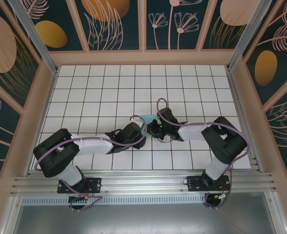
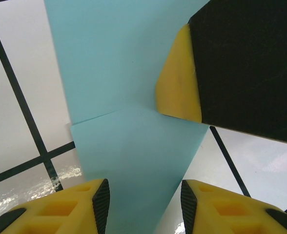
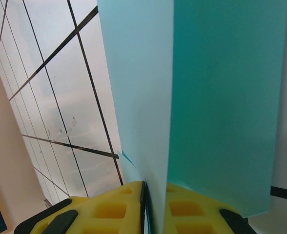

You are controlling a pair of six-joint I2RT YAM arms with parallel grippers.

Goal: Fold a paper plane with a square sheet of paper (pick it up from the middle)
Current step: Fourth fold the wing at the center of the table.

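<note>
Right jaws, frame bottom: pinched tight on folded paper [image 3: 221,97] | left jaws: half apart astride it, unclamped | risk: single pinch may slip, skewing crease.

White tiled table [image 1: 94,87]; the turquoise paper [image 1: 147,118] perhaps touches it.

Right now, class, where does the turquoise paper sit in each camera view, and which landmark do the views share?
Top external: the turquoise paper, small, at picture centre.
Left wrist: middle, running top to bottom.
Right wrist: centre and right, rising from the bottom.
Shared landmark: the white tiled table with black grid lines.
</note>
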